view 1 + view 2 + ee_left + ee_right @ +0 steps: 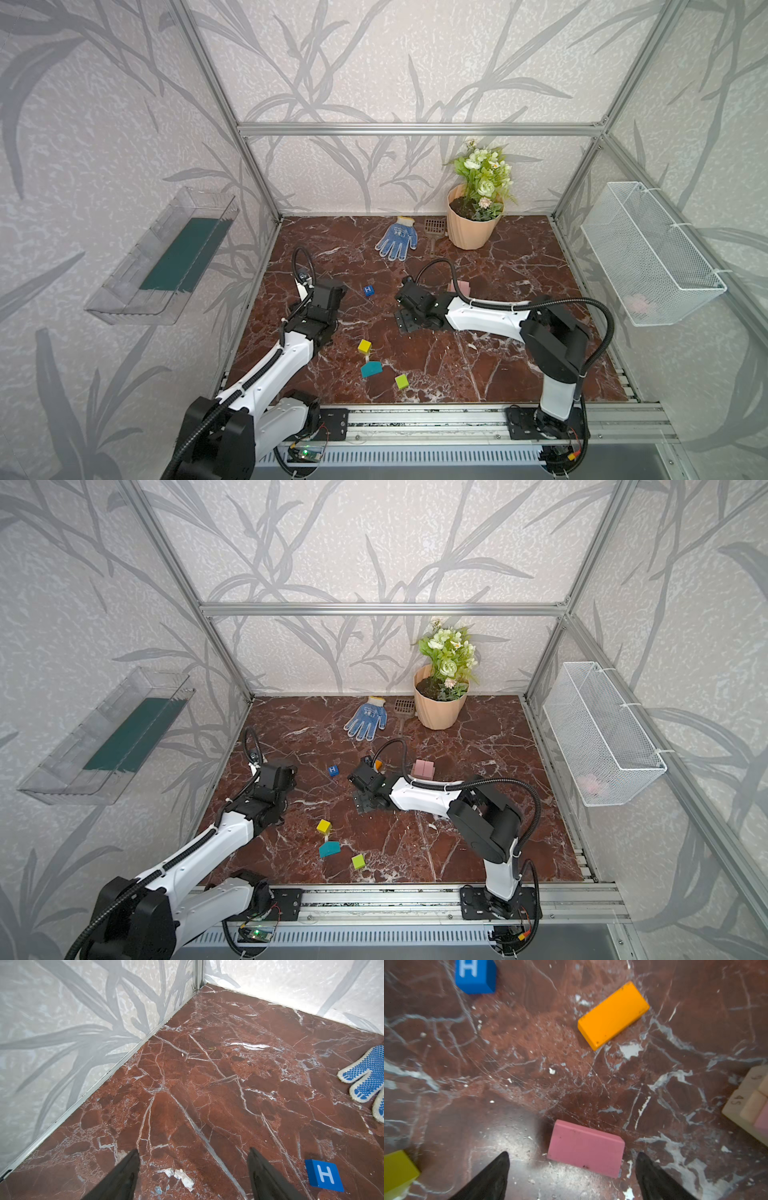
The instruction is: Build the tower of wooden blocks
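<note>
Frankly, the wood block tower (424, 769) is only a tan base with pink pieces, right of centre in a top view. The right wrist view cuts it off at the right edge. My right gripper (573, 1153) stands wide apart, gripping nothing. A pink block (586, 1148) lies between its tips, seemingly touching neither. The blue "H" cube (475, 976) is clipped by the top edge. My left gripper (194, 1150) gapes empty over the marble tabletop (207, 1064). In both top views I cannot make out its fingers.
</note>
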Robot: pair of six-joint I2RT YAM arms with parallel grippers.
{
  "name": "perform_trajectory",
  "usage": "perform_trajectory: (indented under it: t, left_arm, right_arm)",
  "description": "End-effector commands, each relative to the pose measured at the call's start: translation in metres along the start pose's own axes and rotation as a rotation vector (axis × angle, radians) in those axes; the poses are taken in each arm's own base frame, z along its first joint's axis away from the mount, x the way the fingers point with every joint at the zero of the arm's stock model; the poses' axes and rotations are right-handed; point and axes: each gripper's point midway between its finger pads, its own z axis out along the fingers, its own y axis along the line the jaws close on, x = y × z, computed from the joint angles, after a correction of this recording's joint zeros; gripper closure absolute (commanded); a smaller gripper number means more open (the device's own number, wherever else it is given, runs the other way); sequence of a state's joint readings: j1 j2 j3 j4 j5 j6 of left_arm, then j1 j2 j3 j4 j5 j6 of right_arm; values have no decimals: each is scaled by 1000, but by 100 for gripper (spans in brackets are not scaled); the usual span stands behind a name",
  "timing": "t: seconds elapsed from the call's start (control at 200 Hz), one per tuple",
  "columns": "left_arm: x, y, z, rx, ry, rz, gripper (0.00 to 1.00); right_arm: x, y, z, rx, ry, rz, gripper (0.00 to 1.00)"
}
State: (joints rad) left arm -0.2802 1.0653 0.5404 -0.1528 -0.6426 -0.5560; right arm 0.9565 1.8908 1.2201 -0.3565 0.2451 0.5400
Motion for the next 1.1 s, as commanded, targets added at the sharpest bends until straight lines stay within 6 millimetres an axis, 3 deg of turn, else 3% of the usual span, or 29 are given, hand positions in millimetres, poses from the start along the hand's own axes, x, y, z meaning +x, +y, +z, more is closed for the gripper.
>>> perform_trajectory:
  t: [0.0, 0.28, 0.54, 1.1]
  left_arm:
    - [0, -1, 2, 7, -10, -24, 20]
    - [-1, 9, -6, 26, -58, -82, 19]
    - [5, 13, -14, 90, -95, -139, 13]
    - [7, 7, -14, 115, -80, -124, 13]
  right_arm:
    - [-6, -8, -8, 57, 2, 14, 7]
    - [1, -6, 5, 69, 39, 10, 7]
    - [3, -8, 13, 85, 48, 12, 18]
    - [4, -6, 25, 100, 70, 41, 36]
